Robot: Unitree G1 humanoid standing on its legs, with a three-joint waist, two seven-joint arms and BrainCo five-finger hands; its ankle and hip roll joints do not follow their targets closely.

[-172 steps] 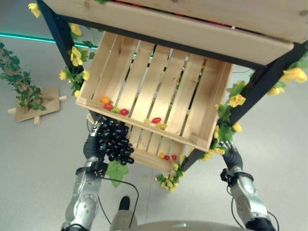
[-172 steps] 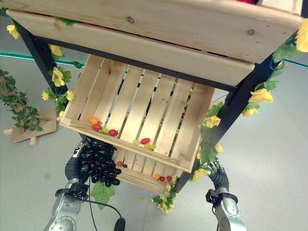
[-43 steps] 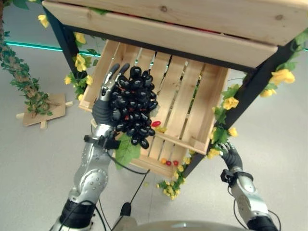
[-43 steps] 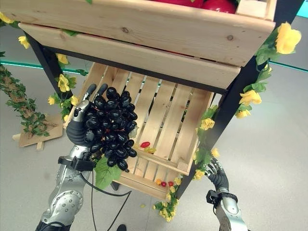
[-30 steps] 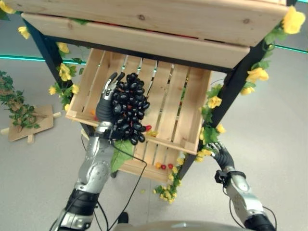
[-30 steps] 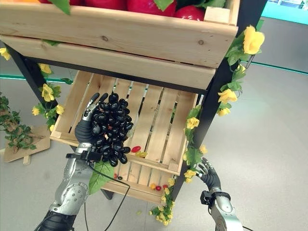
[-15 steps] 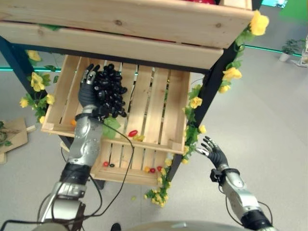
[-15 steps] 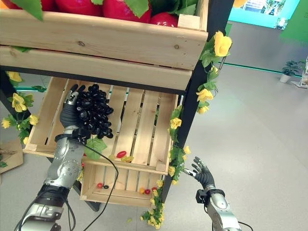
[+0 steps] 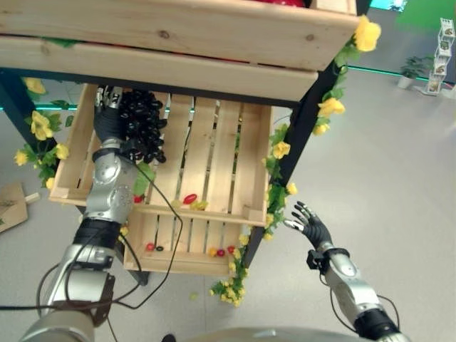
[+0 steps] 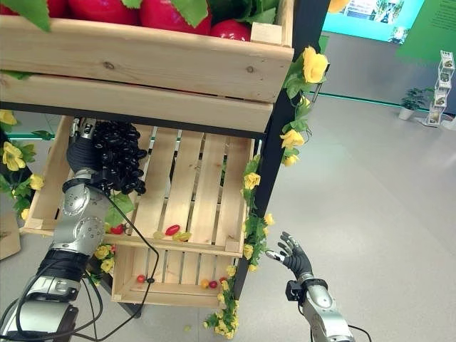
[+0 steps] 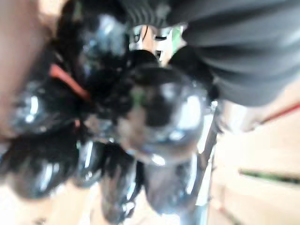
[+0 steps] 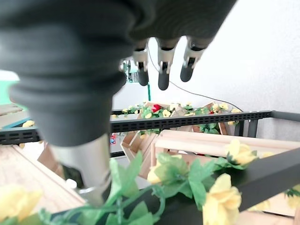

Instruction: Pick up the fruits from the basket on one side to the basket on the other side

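Note:
My left hand (image 9: 107, 127) is opening on a big bunch of black grapes (image 9: 140, 127) with a green leaf (image 9: 142, 181) hanging below it. Hand and bunch are raised inside the middle wooden crate (image 9: 222, 153), at its back left, just under the shelf above. Up close, the glossy grapes (image 11: 154, 117) press against the palm in the left wrist view. A few small red and yellow tomatoes (image 9: 189, 199) lie at the crate's front edge. My right hand (image 9: 308, 226) hangs open, away from the stand on the right, its fingers (image 12: 162, 70) straight and holding nothing.
A top crate (image 10: 142, 60) of red apples (image 10: 107, 11) overhangs the middle crate. A lower crate (image 9: 178, 265) holds several small fruits (image 9: 221, 251). Black stand posts (image 9: 303, 135) carry yellow flowers and vines. Grey floor lies to the right.
My left hand has lifted the grape bunch from below the crate's front edge up into the crate and towards its back left. The camera has swung right. The right hand's fingers have stayed spread.

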